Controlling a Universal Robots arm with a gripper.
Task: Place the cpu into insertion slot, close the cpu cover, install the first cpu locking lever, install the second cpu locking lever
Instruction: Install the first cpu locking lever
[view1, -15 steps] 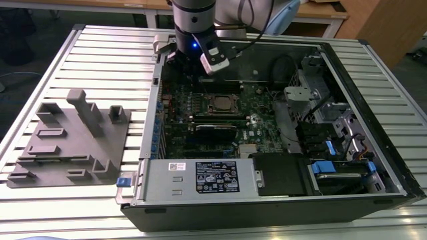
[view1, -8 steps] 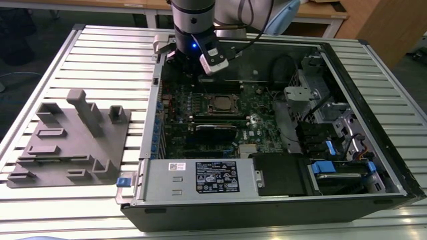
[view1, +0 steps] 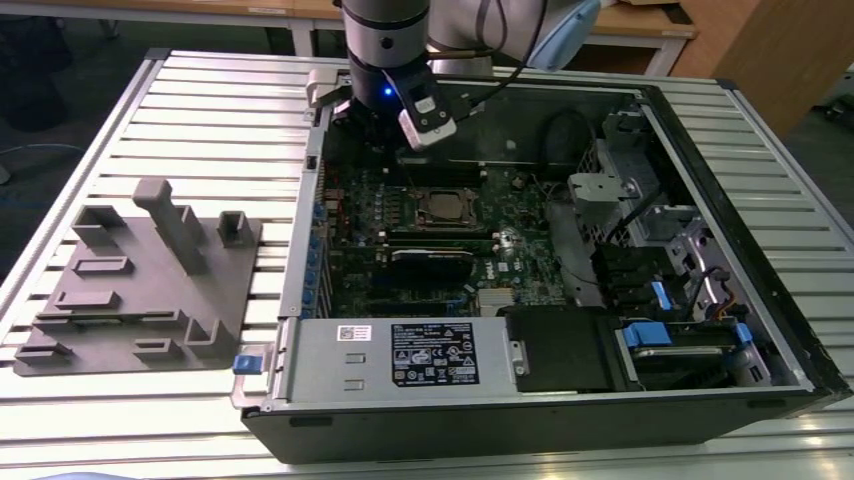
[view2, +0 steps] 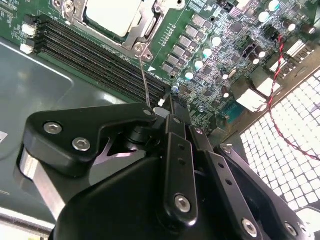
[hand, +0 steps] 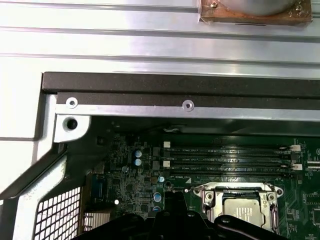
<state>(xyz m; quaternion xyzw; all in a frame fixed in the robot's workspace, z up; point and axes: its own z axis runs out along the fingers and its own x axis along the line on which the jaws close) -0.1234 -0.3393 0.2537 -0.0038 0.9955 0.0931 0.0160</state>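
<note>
- Workspace: an open computer case (view1: 534, 425) lies on a slatted tabletop (view1: 200, 110). A grey parts fixture (view1: 147, 280) sits at 9 o'clock from it in the exterior view.
- Task part: the cpu (view2: 112, 15) is already seated in the insertion slot (view1: 415, 208), with its dull silver top facing up.
- Cover: the cpu cover (hand: 235, 189) appears to be lowered over the chip and frames it on all sides in the first wrist view. This step is judged done.
- Lever: a thin wire locking lever (view2: 145, 80) rises from the socket corner beside the memory slots (view2: 100, 55). It stands clear of the board, so it is judged not latched.
- Gripper: the gripper (view2: 162, 106) hangs just off that socket corner, above the memory slots.
- Finger state: the fingers (view2: 172, 117) look drawn together, with no gap visible at the tips. The lever's free end runs up to them and is hidden there, so it cannot be told whether they pinch it or only bear against it.
- Key relation: in the exterior view the socket lies between 4 and 5 o'clock from the gripper, near it. The lever's long axis runs from its hinge at the socket corner straight up to the fingertips, so the raised end is the part nearest the single arm.
</note>
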